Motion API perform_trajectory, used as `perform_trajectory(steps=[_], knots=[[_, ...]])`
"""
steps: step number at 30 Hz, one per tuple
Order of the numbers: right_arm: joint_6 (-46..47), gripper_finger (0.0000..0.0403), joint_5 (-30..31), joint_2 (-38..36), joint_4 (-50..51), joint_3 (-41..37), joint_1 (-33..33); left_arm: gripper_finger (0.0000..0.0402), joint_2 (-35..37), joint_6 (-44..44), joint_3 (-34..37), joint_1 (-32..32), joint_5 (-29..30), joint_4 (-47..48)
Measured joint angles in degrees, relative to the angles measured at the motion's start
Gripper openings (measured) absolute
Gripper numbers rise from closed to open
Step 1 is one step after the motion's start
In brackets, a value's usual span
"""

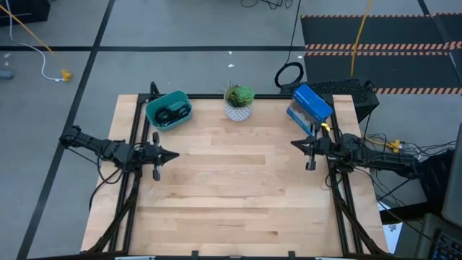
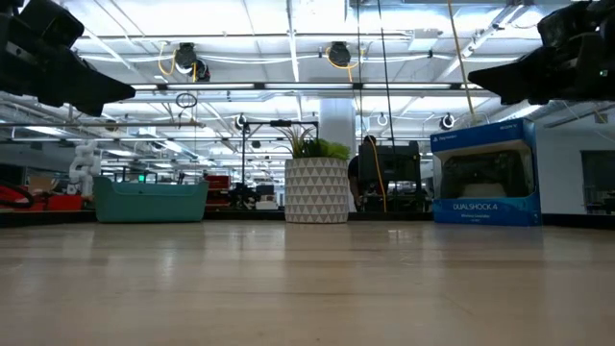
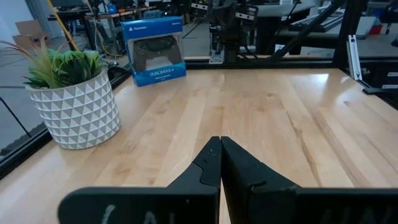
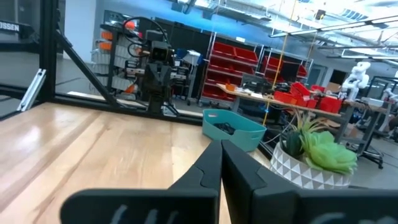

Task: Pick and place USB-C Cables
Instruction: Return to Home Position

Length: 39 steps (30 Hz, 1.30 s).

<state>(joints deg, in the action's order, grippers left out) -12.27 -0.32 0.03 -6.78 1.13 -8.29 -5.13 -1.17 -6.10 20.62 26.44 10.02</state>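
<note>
"DUALSHOCK 4" on blue box (image 2: 483, 173)

Bin (image 1: 154, 110), plant (image 1: 238, 96), box (image 1: 312, 105) along far edge

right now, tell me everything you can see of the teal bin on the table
The teal bin is a small open-topped tub with rounded corners, plastic by its look. It sits upright near the far left corner of the table, turned slightly askew. Dark USB-C cables lie inside it. The potted plant stands apart from it, and nothing else touches it.

left hand (image 1: 175, 154) and right hand (image 1: 294, 143) closed, facing inward.
</note>
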Motion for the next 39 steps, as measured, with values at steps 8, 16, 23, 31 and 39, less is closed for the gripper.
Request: perform_trajectory(steps=[8,16,23,31,39], knots=[[0.85,0.0000,0.22,0.09,0.62,0.00,-0.02,0.0003,0.00,0.25,0.01,-0.02,0.00,0.00],[2.16,0.0000,1.88,0.09,1.89,-0.33,0.00,0.0003,0.00,0.36,0.00,-0.02,0.02,0.01],[5.50,0.0000,1.89,0.09,4.28,-0.33,0.84,0.0003,0.00,-0.02,0.00,-0.02,0.02,0.04],[6.05,0.0000,2.02,0.09,4.58,-0.31,3.99,0.0003,0.00,-1.07,0.00,-0.02,0.02,0.46],[5.46,0.0000,3.26,0.09,4.59,-0.31,5.53,0.0003,0.00,-1.39,0.00,-0.02,0.02,0.50]])
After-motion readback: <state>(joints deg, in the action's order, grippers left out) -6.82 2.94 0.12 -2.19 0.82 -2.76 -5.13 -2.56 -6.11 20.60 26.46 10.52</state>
